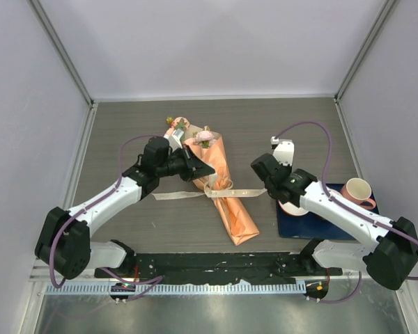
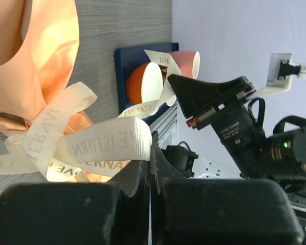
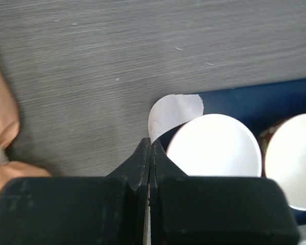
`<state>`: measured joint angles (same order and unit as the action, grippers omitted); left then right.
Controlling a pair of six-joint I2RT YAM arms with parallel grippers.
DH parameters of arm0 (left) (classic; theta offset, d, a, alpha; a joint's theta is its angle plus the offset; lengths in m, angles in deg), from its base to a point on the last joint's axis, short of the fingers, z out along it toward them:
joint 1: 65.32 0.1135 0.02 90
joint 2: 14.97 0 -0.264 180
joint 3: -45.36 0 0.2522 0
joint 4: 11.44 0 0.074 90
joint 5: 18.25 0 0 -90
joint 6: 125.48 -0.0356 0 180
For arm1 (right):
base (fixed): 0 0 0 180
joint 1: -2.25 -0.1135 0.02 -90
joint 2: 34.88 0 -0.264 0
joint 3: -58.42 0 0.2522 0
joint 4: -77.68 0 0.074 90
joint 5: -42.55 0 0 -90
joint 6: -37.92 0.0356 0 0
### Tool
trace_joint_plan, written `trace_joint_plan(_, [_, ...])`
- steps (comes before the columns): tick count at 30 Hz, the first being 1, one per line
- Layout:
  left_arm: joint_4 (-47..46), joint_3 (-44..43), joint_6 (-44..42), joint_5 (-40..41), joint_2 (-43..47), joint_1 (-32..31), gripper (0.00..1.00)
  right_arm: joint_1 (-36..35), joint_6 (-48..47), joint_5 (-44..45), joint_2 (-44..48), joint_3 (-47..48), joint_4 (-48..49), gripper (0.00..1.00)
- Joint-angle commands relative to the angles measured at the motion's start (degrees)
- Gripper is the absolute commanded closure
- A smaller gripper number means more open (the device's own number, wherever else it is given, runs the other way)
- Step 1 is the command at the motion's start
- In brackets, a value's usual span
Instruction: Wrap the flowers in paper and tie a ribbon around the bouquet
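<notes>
— Starting from the near edge of the table (image 1: 285,132), what's pointing at us?

— The narrow tip of the bouquet (image 1: 226,195). It's lying flat in the middle, and the orange paper (image 1: 238,221) is tapering toward the near right.

— So its long axis is running on a slant?

— Yes, from near right up to far left. The ribbon (image 1: 177,195) is crossing it at the waist, almost parallel to the near edge. One tail is trailing loose toward the left edge and the other is reaching toward the right.

— And the hands?

— The right hand (image 1: 268,186) is standing clear of the paper on its right side, beside the blue mat (image 1: 334,226) at the near right corner. It's closed, and it's pinching the end of the right tail. The left hand (image 1: 209,171) is hanging right over the bouquet, just beyond the knot. It's also closed, and it's gripping a loop of ribbon close to the wrap. So the left one is the nearer to the bundle.

— What's the next pull turning on, then?

— I'd say on drawing the two ends apart across that slanted axis, one toward each side edge, so the cone isn't being dragged along its length.

— And at the far end?

— The flowers (image 1: 204,137) are poking out of the wide mouth, toward the far edge.
</notes>
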<state>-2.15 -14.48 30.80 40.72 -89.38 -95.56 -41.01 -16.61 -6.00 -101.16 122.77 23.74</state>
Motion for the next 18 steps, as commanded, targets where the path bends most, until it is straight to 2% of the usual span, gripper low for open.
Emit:
trace_joint_plan(1, [-2.3, -0.33, 0.25, 1.49, 1.01, 0.18, 1.0, 4.67, 3.47, 1.18, -1.39, 0.83, -2.79, 0.99])
trace_joint_plan(7, [0.51, 1.78, -1.07, 4.39, 3.22, 0.18, 1.0, 9.59, 3.83, 3.72, -5.95, 1.7, -2.71, 1.0])
trace_joint_plan(11, [-0.01, 4.42, -0.89, 4.4, 3.92, 0.18, 1.0, 11.88, 0.41, 5.66, -11.49, 5.3, -1.3, 0.99])
trace_joint_plan(13, [-0.45, 5.65, -0.71, 4.13, 4.01, 0.18, 1.0, 11.98, -2.84, 2.77, -14.13, 7.23, 1.68, 0.99])
trace_joint_plan(16, [-0.63, 6.27, -0.71, 3.69, 3.92, 0.18, 1.0, 12.5, -7.24, -0.93, -16.59, 9.26, 4.05, 0.91])
trace_joint_plan(17, [-0.63, 6.36, -0.71, 3.69, 4.1, 0.18, 1.0, 13.03, -8.21, -1.46, -17.21, 9.79, 4.06, 0.77])
trace_joint_plan(18, [-0.63, 6.53, -0.71, 3.69, 4.53, 0.18, 1.0, 13.99, -10.57, -2.94, -17.74, 10.4, 3.89, 0.7])
